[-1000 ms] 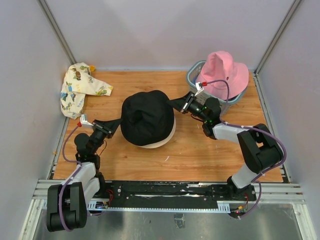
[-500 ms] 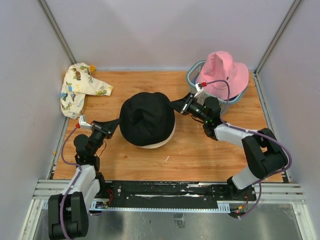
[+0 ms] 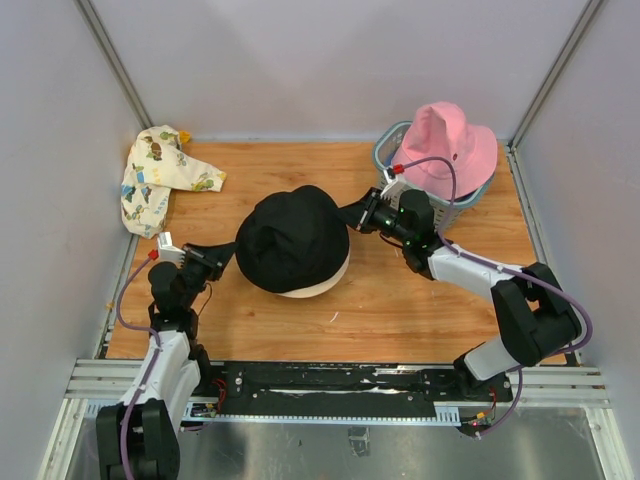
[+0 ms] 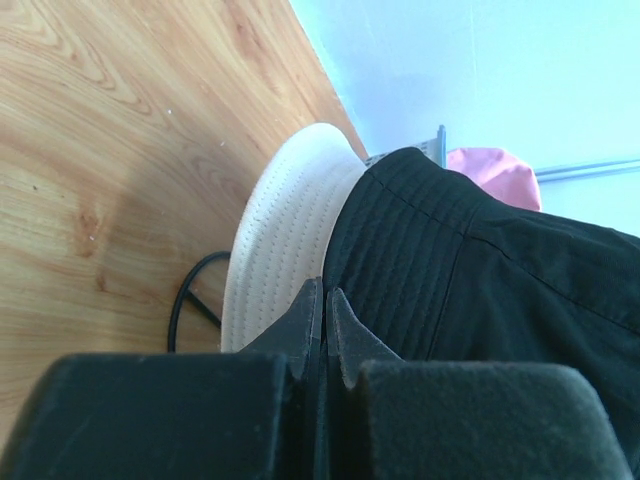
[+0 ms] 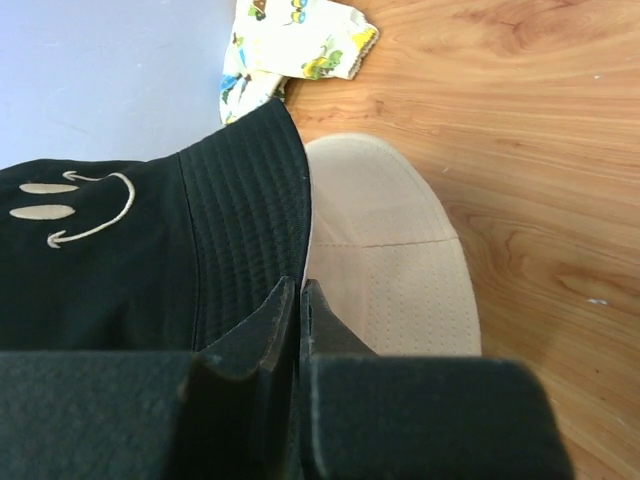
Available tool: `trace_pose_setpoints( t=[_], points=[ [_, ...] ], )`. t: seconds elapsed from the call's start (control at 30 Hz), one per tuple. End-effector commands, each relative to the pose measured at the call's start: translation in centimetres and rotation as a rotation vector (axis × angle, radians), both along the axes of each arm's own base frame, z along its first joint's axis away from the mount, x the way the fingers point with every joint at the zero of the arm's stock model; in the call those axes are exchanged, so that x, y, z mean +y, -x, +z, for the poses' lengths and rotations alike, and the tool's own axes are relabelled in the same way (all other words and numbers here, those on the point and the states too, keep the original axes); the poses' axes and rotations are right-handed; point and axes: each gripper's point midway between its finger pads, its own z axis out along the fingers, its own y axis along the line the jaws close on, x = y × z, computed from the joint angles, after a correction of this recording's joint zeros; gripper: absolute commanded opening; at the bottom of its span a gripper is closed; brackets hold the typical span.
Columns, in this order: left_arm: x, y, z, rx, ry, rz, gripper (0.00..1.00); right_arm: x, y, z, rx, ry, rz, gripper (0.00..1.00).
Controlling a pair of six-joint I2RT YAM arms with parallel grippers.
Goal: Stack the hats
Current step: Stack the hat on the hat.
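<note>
At mid-counter [image 3: 400,300], capping a cream hat [image 3: 312,290] with a black bucket hat [image 3: 293,238]; showing only the cream brim at the near side. Gripping the black brim from both sides: left hand [image 3: 228,252] pinched tight on its left edge, right hand [image 3: 351,213] pinched tight on its right edge, each closed with next to no gap and the fabric right at the tips. Judged as the seating step of the second layer: crown over crown, brim not yet smoothed down. Elsewhere: pink hat [image 3: 450,145] perched on the slatted basket [image 3: 384,157] at the far right corner; printed hat [image 3: 160,175] crumpled at the far left corner, well apart from the pile. Next, probably: tug the black brim down evenly, let go with both hands, then fetch the pink or printed hat; calls for a level pull from both sides, so as not to drag the cream hat off centre or fold its soft brim under; calls also for a clean release before lifting away.
</note>
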Motion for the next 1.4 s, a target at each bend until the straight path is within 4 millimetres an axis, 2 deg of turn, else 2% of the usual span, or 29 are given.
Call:
trace_pose_setpoints(
  t=[0.0,0.43,0.57,0.93,1.13,1.37],
  points=[
    [0.8,-0.6,-0.9,0.043,-0.058,0.03,0.0,-0.4,-0.6,-1.0,0.0,0.083,-0.04,0.0],
    [1.0,-1.3,-0.7,0.05,-0.11,0.017,0.01,-2.2,-2.1,-5.0,0.089,0.23,-0.157,0.01],
    [0.8,-1.4,-0.5,0.046,-0.106,0.007,0.0,-2.1,-2.3,-5.9,0.109,0.271,-0.163,0.01],
    [0.7,-1.1,-1.6,0.07,-0.112,0.0,0.0,-1.4,-0.8,-9.0,0.148,0.343,-0.143,0.01],
    [0.7,-0.7,-2.3,0.092,-0.126,-0.004,0.0,-2.0,0.1,-9.8,0.154,0.356,-0.154,0.0],
    [1.5,0.3,-4.1,0.151,-0.175,0.032,0.01,-3.1,0.5,-10.3,0.15,0.385,-0.183,0.01]
  ],
)
